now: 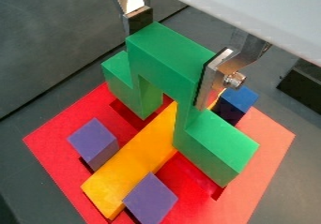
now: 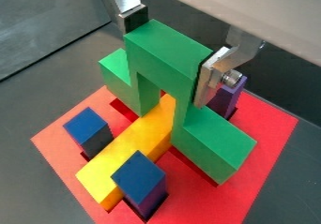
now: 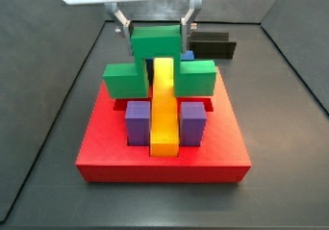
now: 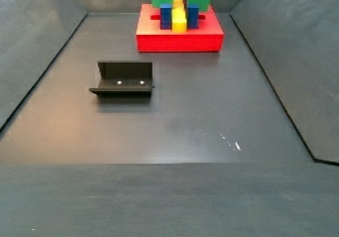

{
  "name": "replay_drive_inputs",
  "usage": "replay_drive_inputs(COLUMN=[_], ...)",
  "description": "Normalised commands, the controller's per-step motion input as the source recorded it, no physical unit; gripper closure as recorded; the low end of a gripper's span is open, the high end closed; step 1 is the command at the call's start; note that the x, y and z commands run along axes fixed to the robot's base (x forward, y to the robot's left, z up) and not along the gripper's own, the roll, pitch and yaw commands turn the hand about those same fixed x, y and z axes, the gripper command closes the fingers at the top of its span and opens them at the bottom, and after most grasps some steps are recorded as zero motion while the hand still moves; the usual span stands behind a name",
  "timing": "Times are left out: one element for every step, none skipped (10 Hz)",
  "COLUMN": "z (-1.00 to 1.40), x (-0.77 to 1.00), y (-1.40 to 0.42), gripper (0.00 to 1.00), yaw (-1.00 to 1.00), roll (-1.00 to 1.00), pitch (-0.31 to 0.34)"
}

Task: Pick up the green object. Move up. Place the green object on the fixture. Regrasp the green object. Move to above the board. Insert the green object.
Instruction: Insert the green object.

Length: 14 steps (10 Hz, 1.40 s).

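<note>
- Pinching green object (image 1: 175, 82) by raised centre block, gripper (image 1: 175, 42) clamped on both sides, directly over board (image 3: 162, 162).
- Straddling yellow bar (image 3: 164, 109), side arms low.
- Looks rigid, light, smooth plastic; flat block faces judged best hold.
- Fixture (image 4: 123, 79) well apart.

I work in a bare lab test cell, a dark grey floor (image 4: 185, 112) walled by low dark panels, holding only rig pieces: the black fixture (image 4: 123, 79), the red board (image 4: 180, 35), its coloured blocks, and my gripper (image 3: 156, 24) above that board.
</note>
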Motion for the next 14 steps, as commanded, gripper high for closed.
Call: replay_drive_inputs(z=[-0.08,0.00,0.00,0.00,-0.01,-0.03,-0.08,-0.09,-0.12,-0.14,-0.17,-0.15,-0.14,-0.11], x=[0.24,0.18,0.19,0.03,0.00,0.00,0.00,0.00,0.00,0.00,-0.02,-0.01,0.00,0.00], y=[-0.07,-0.03,-0.04,0.00,0.00,0.00,0.00,0.00,0.00,0.00,0.00,0.00,0.00,0.00], gripper=[1.00,1.00,1.00,1.00,1.00,1.00,1.00,1.00,1.00,1.00,1.00,1.00,1.00,1.00], yaw=[-0.05,-0.05,-0.05,-0.03,-0.01,-0.01,-0.01,-0.01,0.00,0.00,-0.04,-0.03,-0.01,0.00], roll=[0.04,0.01,0.02,0.00,0.02,0.07,0.10,0.12,0.12,0.14,0.19,0.14,0.10,0.08], pitch=[0.000,0.000,0.000,0.000,0.000,0.000,0.000,0.000,0.000,0.000,0.000,0.000,0.000,0.000])
